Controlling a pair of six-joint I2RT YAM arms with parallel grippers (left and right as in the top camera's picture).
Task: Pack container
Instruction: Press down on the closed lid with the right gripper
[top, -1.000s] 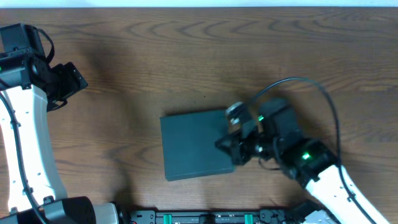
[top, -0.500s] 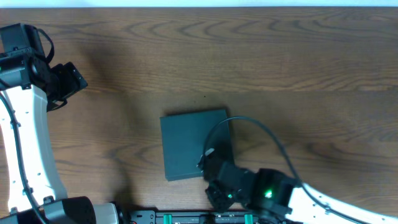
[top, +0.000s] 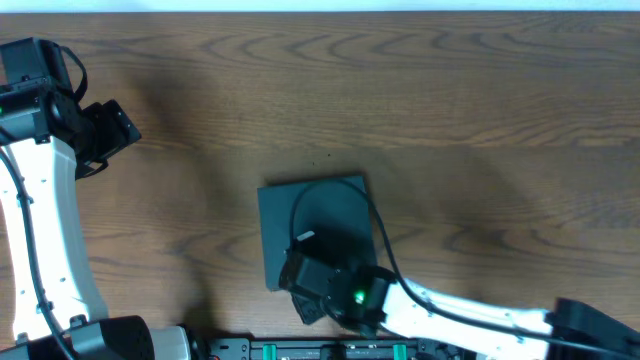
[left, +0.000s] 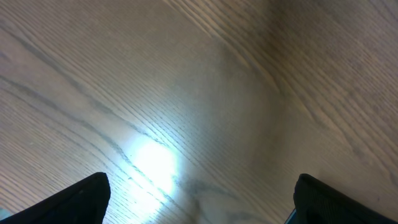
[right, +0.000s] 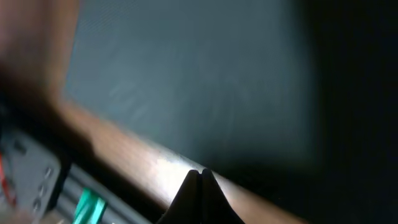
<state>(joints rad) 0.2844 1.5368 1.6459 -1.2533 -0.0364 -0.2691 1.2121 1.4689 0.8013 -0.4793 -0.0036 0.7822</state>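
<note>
Sitting closed near the middle of the table (top: 420, 90), toward its near edge, the box (top: 315, 215) is a dark teal square with its lid down flat. It lies exactly where it lay 1 second ago, with no turn or slide.

What has changed is the right arm. 1 second ago its wrist hung at the right edge of the box; half a second ago it was at the near right corner; now it stretches in from the near right and covers the near part of the lid, toward the left corner. A black cable (top: 372, 210) arches from it over the lid.

From the wrist camera, the right gripper (right: 200, 177) has its 2 fingers pressed tip to tip with nothing between them. The tips point at the strip of bare wood just past the near edge of the box, and the teal lid fills the view beyond them. Whether they touch the wood cannot be told, as the view is blurred.

The left gripper (left: 202, 202) is unchanged, far off to the left and well apart from the box. Its fingers (left: 84, 196) are spread wide at the 2 lower corners of its own view, holding nothing, with only bare wood grain below.
</note>
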